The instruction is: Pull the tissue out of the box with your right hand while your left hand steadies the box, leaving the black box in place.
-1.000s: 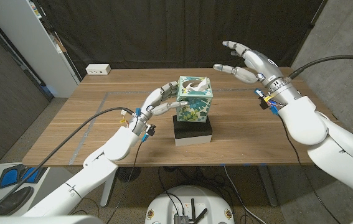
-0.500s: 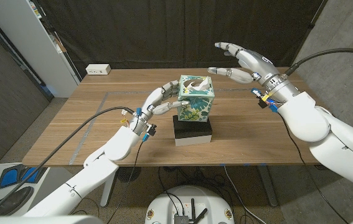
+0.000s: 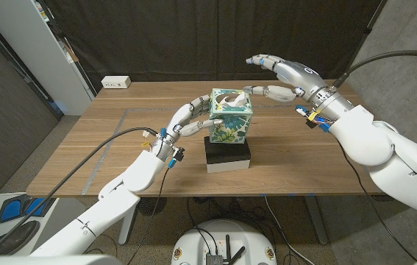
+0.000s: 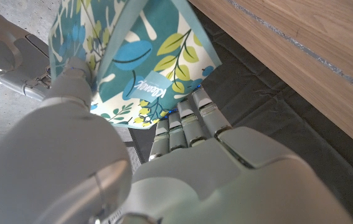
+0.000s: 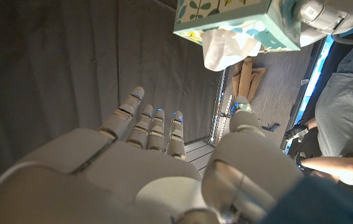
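Observation:
A teal floral tissue box [image 3: 230, 119] stands on a black box [image 3: 228, 155] at the middle of the table, with a white tissue [image 3: 232, 96] poking out of its top. My left hand [image 3: 188, 122] grips the tissue box on its left side. In the left wrist view the thumb and fingers of that left hand [image 4: 164, 174] press on two faces of the tissue box [image 4: 132, 56]. My right hand [image 3: 280, 76] hovers open just above and to the right of the box top, fingers spread, touching nothing. In the right wrist view the right hand [image 5: 151, 162] points at the tissue [image 5: 229, 46].
A white power strip [image 3: 116, 82] lies at the table's far left corner. A white cabinet [image 3: 39, 51] stands off the table's left side and a black curtain hangs behind. A seated person [image 5: 344, 112] is in the right wrist view.
My right hand has moved left and slightly down, closing in on the box top. The left hand and both boxes have stayed put.

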`<action>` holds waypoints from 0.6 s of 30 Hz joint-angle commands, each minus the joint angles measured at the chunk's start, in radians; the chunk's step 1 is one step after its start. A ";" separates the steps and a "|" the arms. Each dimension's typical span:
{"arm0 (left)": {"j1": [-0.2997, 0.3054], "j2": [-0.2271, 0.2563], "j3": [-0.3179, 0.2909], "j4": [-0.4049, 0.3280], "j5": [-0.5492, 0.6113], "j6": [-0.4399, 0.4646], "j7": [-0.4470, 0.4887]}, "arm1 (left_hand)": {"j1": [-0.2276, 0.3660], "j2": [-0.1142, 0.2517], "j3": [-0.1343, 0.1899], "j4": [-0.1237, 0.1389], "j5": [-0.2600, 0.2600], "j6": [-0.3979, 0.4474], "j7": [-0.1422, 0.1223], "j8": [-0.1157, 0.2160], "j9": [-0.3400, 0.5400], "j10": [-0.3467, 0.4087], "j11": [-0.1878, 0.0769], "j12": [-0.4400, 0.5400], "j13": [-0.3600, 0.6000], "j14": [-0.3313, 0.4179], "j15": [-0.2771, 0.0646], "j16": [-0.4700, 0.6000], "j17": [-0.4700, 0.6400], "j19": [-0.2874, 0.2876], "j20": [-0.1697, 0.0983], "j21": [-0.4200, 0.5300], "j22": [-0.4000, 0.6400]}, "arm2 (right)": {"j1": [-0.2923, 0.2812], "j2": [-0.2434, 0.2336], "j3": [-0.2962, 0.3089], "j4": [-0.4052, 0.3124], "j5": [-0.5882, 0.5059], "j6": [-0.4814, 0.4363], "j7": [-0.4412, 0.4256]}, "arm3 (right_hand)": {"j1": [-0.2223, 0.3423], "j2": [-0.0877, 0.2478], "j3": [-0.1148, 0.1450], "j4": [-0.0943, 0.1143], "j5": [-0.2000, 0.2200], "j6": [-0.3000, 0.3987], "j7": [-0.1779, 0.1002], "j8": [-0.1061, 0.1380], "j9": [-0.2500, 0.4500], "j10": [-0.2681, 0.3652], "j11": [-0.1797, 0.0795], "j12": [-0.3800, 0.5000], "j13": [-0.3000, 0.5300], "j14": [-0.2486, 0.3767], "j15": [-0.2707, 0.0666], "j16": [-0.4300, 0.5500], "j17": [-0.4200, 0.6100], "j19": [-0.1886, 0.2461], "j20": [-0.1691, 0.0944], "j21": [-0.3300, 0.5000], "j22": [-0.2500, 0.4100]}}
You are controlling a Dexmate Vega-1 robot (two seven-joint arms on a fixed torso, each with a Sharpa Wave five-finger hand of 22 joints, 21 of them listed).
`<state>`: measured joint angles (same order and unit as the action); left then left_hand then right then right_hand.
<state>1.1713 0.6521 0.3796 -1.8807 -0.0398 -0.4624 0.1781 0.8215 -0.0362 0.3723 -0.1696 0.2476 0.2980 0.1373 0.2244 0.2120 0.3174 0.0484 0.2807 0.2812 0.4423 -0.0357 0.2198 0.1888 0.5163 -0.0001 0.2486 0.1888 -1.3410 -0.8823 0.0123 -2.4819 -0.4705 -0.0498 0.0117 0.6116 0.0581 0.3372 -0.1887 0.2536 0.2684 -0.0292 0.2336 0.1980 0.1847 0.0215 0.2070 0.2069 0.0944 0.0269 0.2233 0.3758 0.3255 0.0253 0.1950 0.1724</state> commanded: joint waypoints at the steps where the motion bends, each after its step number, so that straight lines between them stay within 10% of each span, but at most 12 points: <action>1: 0.012 0.001 -0.010 -0.013 0.013 0.004 0.010 | 0.063 0.077 0.002 0.005 0.008 0.013 0.003 0.007 0.002 0.007 -0.008 0.000 0.003 0.001 -0.008 -0.005 0.001 0.011 -0.013 0.004 0.003 | 0.022 -0.038 -0.012 -0.042 -0.063 -0.051 0.077 | 0.049 -0.001 0.019 -0.001 0.011 0.023 -0.022 0.013 0.005 -0.005 -0.015 -0.004 0.004 -0.014 -0.009 -0.006 0.000 -0.001 -0.006 -0.001 0.000; 18: 0.008 -0.006 -0.010 -0.004 -0.001 -0.005 0.005 | 0.062 0.083 0.006 0.006 0.009 0.015 0.003 0.006 0.002 0.009 -0.007 -0.002 0.005 0.001 -0.009 -0.007 0.001 0.011 -0.013 0.003 0.003 | 0.065 -0.073 -0.022 -0.060 -0.055 -0.076 0.162 | 0.199 -0.003 0.066 0.005 0.033 0.160 -0.115 0.052 0.013 -0.053 -0.052 -0.009 0.005 -0.056 -0.013 -0.011 -0.010 -0.005 -0.020 -0.004 -0.001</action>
<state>1.1821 0.6494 0.3696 -1.8892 -0.0345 -0.4633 0.1871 0.8163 -0.0310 0.3717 -0.1680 0.2521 0.3005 0.1398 0.2260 0.2117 0.3213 0.0445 0.2807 0.2812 0.4445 -0.0379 0.2141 0.1859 0.5163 -0.0001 0.2448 0.1887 -1.3036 -0.9337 -0.0017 -2.5313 -0.5280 -0.1089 0.1226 0.7903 0.0606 0.3955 -0.1853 0.2786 0.4173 -0.1348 0.2779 0.2074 0.1380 -0.0313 0.1995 0.2069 0.0483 0.0125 0.2164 0.3663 0.3219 0.0141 0.1950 0.1724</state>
